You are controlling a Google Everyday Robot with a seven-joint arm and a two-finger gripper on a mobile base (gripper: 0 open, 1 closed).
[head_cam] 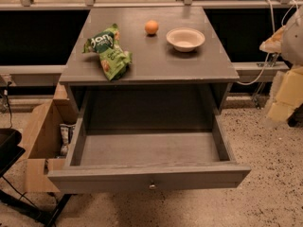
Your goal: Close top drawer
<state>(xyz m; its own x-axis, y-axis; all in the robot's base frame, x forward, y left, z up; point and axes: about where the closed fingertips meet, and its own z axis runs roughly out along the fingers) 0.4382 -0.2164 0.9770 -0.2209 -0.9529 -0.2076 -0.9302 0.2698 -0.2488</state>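
Note:
The top drawer (149,178) is a wide grey wooden drawer, pulled far out of the grey cabinet (151,67) toward me. Its inside is empty. One small round metal knob (152,186) sits at the centre of its front panel. My gripper (283,100) shows as pale yellowish and white shapes at the right edge of the camera view. It is to the right of the cabinet, higher than the drawer's opening and apart from the drawer. No other drawer fronts are in view.
On the cabinet top lie a green snack bag (109,51), an orange (151,27) and a pale bowl (185,39). An open cardboard box (40,136) stands on the floor at the left. A black stand (9,148) is at the left edge. Cables (258,74) hang at the right.

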